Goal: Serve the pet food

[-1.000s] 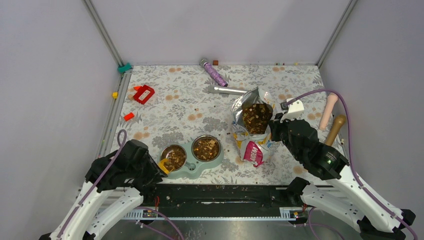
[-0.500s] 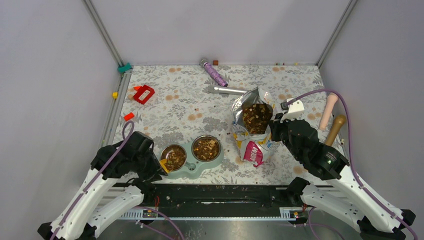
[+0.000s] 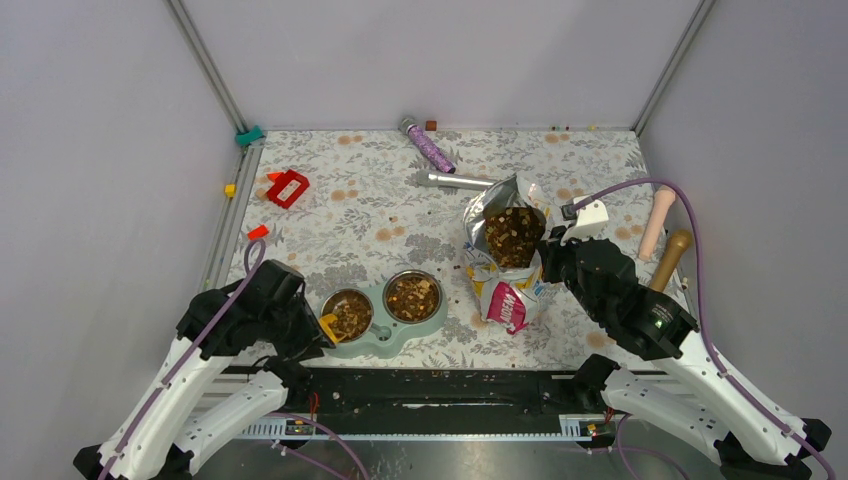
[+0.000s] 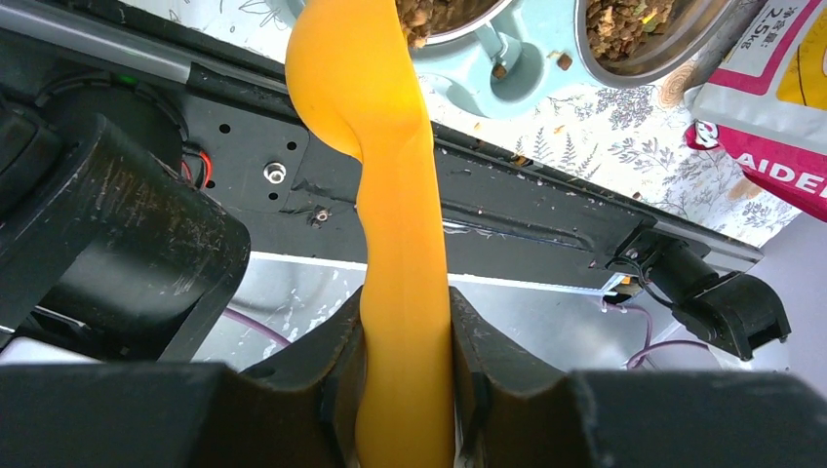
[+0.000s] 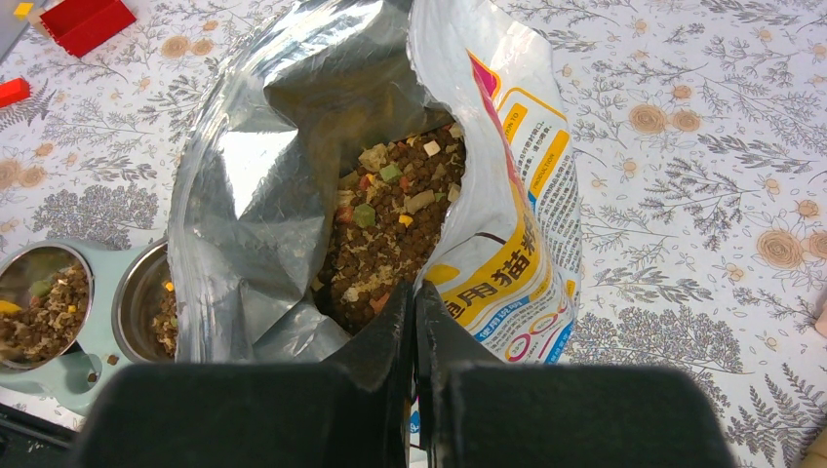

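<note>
Plain pale purple-grey walls (image 3: 440, 60) stand on three sides of the table (image 3: 350, 210). Its top is white, with grey leaves and little orange flowers all over. Silver metal bars (image 3: 205, 65) run up the back corners.

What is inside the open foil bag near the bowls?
Pet food: brown pellets with tan, green and orange bits. The silver walls of the bag cover how deep it goes.

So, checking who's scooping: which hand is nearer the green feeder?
Left. The left hand holds the orange scoop at the feeder's left end; the right hand grips the food bag beside it.
</note>
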`<state>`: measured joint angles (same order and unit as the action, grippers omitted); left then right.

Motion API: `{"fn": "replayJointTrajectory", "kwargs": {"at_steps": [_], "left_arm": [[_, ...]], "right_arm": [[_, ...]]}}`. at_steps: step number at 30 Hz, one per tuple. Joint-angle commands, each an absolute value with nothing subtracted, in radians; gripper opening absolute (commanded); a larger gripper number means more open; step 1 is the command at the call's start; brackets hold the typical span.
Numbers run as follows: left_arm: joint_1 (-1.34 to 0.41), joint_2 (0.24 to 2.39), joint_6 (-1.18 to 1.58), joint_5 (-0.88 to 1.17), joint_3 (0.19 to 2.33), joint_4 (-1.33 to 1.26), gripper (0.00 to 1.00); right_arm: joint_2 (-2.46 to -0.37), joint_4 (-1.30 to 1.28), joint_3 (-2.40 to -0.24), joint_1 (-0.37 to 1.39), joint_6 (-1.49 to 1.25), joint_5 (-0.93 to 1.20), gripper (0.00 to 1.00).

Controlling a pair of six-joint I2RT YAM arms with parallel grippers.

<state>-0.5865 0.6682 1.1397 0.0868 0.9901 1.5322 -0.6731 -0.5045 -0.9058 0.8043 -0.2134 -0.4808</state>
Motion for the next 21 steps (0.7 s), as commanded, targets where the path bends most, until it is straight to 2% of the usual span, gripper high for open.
{"fn": "replayJointTrajectory", "kwargs": {"at_steps": [1, 7, 21], "left_arm": [[-0.583, 0.671, 1.111, 0.09, 1.022, 1.485, 0.0], [-0.584, 0.709, 1.069, 0.108, 1.011, 1.369, 0.0], [-0.583, 0.633, 1.12, 0.031, 1.049, 1.537, 0.0]], "right_arm": [[-0.664, -0.449, -0.923, 0.811, -0.214, -0.502, 0.0], [-0.659, -0.449, -0.922, 0.811, -0.212, -0.5, 0.0], [-0.657, -0.448, -0.922, 0.811, -0.213, -0.503, 0.0]]}}
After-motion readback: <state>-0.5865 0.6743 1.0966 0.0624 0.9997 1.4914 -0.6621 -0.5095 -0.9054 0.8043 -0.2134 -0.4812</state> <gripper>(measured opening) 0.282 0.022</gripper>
